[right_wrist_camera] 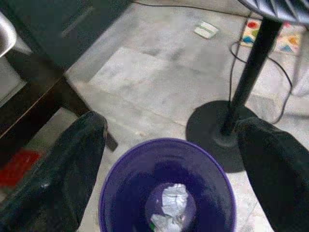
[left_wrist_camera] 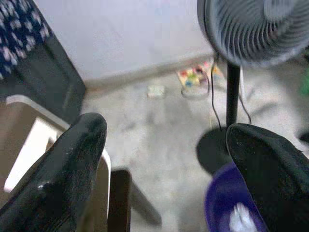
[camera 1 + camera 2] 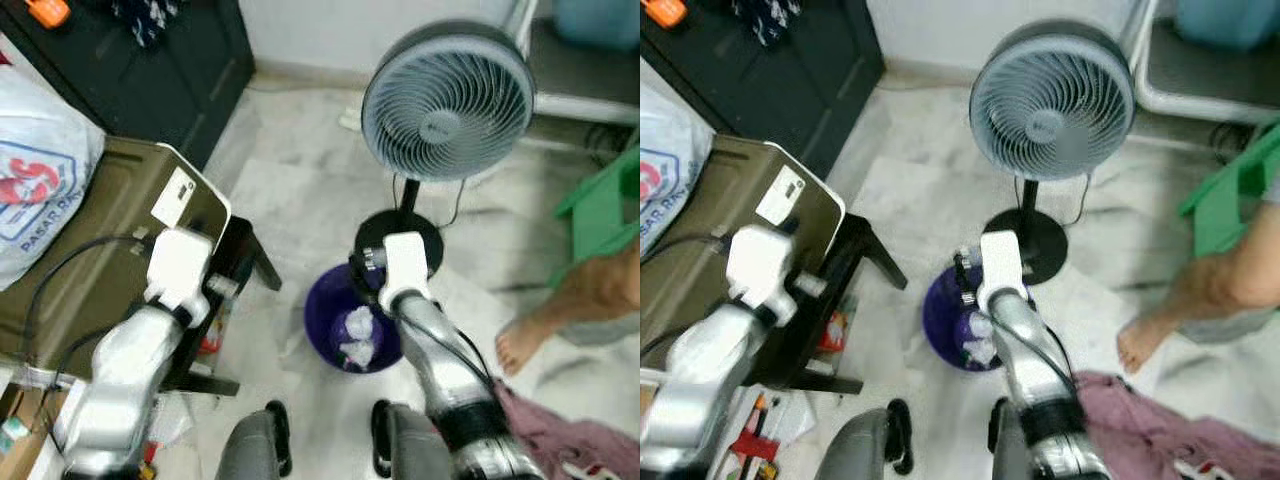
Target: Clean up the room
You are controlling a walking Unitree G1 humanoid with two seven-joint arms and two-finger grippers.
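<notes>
Both claws, right claw (image 1: 169,140) and left claw (image 2: 166,159), gape empty, the right one above the bin (image 1: 120,169), whose crumpled paper (image 1: 170,203) looks light, soft, pinchable anywhere.

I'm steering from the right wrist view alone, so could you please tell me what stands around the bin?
Observer: A person's bare foot is on the floor to the robot's right of the bin.
Operator: Anything on my left?
Observer: An olive case lies on a dark stand there, a white plastic bag on it.
Operator: Where is the left gripper?
Observer: The left gripper is open, raised beside that case.
</notes>
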